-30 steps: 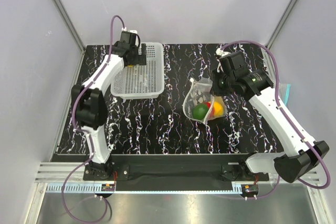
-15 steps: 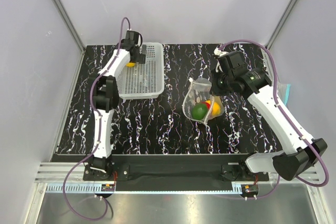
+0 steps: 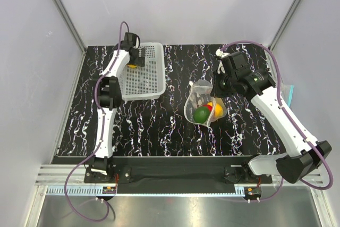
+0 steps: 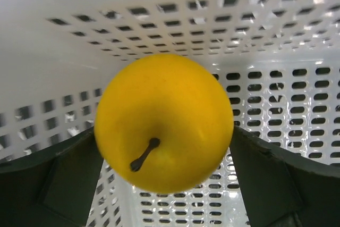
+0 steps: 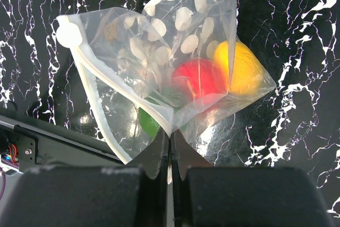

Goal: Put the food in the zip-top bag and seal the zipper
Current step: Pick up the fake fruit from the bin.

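From the right wrist, folds of the clear dotted plastic bag [image 5: 159, 51] hide most of the round dark green toy fruit [image 5: 149, 124]. From above, the left pincer [image 3: 136, 60] covers much of one round yellow toy fruit [image 3: 130, 65].

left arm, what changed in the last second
The left arm stretched out straighter, elbow swinging toward the white basket; its open left claw straddles the yellow fruit, not gripping. The right claw stayed shut on the dotted bag, which barely moved.

L gripper [image 3: 136, 60] over basket [image 3: 154, 74]; R gripper [image 3: 214, 87] at bag [image 3: 197, 95] w/ fruit [image 3: 202, 113]
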Robot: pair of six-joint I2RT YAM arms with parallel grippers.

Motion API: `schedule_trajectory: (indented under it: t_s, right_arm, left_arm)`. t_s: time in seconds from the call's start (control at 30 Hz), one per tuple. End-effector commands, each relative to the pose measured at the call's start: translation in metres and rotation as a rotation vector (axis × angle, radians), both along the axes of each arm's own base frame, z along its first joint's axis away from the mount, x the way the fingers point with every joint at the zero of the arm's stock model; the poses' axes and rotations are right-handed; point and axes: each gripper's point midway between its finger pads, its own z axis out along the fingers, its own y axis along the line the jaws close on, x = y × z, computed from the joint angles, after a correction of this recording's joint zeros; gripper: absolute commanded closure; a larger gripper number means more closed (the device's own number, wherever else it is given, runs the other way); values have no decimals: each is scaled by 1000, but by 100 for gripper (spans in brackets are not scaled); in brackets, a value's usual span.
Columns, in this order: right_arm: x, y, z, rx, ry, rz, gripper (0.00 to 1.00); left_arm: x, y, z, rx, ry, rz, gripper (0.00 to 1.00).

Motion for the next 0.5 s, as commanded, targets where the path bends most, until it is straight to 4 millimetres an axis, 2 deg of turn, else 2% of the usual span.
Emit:
schedule_trajectory:
  t_s: [0.0, 0.07, 0.1, 0.13, 0.17, 0.2, 0.23, 0.27, 0.3, 0.33, 0.37, 0.4, 0.43, 0.47]
  right_arm:
    - [-2, 5, 24, 47, -70, 29, 100]
    - [-2, 4, 24, 47, -70, 29, 100]
    - [-3, 5, 24, 47, -68, 30, 100]
    - [-3, 5, 24, 49, -67, 29, 100]
    - [-3, 5, 23, 48, -66, 30, 100]
    - [-3, 5, 23, 50, -64, 30, 100]
    - [-4, 5, 24, 52, -65, 28, 100]
    - [-4, 5, 23, 52, -65, 30, 100]
    - [-4, 4, 23, 51, -66, 27, 100]
    - [-5, 5, 22, 52, -63, 29, 100]
    - [-5, 5, 22, 52, -61, 28, 100]
    - [-6, 4, 22, 53, -61, 30, 100]
    - [-6, 4, 23, 52, -63, 27, 100]
    - [-6, 4, 23, 54, -64, 28, 100]
  left_arm:
    - [-1, -15, 19, -56, -25, -77, 2]
    - [-2, -19, 19, -90, -16, -82, 10]
    - [-2, -21, 23, -112, -19, -84, 18]
    - [-6, -29, 20, -154, -8, -104, 30]
    - [-8, -33, 22, -179, -14, -103, 34]
    - [0, -38, 50, -204, -96, -115, 37]
    - [-10, -41, 41, -224, -76, -123, 41]
    - [-10, -42, 70, -233, -137, -129, 42]
    - [-6, -42, 82, -233, -188, -131, 44]
    - [-10, -37, 80, -215, -187, -117, 49]
    - [-11, -34, 89, -202, -209, -117, 54]
    - [-12, -33, 105, -198, -238, -118, 55]
    - [-16, -32, 107, -194, -236, -116, 56]
    - [-21, -32, 122, -200, -258, -124, 58]
